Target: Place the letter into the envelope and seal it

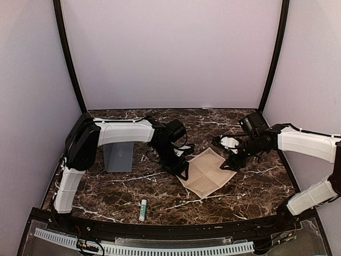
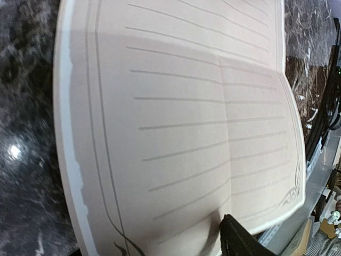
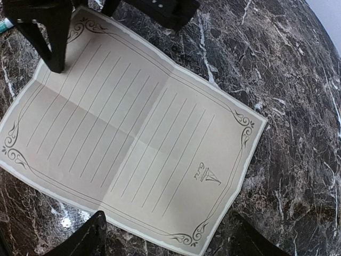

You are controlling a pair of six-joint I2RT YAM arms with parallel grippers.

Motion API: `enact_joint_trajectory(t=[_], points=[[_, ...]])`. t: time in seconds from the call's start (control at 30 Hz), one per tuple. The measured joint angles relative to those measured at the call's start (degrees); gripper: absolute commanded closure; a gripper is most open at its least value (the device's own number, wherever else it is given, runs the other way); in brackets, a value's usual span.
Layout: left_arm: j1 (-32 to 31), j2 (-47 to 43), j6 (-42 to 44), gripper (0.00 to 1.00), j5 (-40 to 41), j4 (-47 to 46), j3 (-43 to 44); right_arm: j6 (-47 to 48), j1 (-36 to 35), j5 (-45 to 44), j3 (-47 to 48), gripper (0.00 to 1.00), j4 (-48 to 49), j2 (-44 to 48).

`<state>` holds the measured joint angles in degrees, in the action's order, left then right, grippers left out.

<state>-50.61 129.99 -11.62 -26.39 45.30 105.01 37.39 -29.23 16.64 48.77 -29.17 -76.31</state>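
Flanking the Unfolded Letter, Both Grippers Wide

The letter [image 1: 206, 173] lay unfolded and face up on the dark marble table [image 1: 256, 192]. In the overhead view it sat turned cornerwise, with its ornamental border, ruled lines and crossed fold creases plain to see. The left gripper [image 1: 183, 169] stood at the sheet's left corner with its jaws spread wide and held nothing. Seen from the right wrist, one of its fingers [image 3: 50, 42] rested on the paper just inside the scrolled corner, while the other stood off the sheet above bare marble. The right gripper [image 3: 170, 242] hovered over the opposite side of the letter. It was likewise wide and empty, with one fingertip to each side of the sheet's near corner. The envelope [image 1: 118, 157] sat well apart from the letter, toward the table's left side. A glue stick [image 1: 143, 209] lay near the table's front edge, apart from both papers.
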Motion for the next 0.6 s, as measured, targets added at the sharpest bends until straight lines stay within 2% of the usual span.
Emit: enact_joint_trajectory(t=[0.13,0.33,0.6], points=[[-0.85,-4.33,-1.03,0.35,-1.9,0.09,-5.25,0.04,0.0,0.02,0.0,0.27,0.0,-0.52],[-0.17,-8.5,-3.34,0.35,-2.6,-1.77,-8.57,0.04,0.0,0.02,0.0,0.26,-0.24,-1.55],[4.74,-10.03,-16.35,0.38,-11.45,-16.02,-18.51,0.04,0.0,0.02,0.0,0.26,-0.39,-1.57]])
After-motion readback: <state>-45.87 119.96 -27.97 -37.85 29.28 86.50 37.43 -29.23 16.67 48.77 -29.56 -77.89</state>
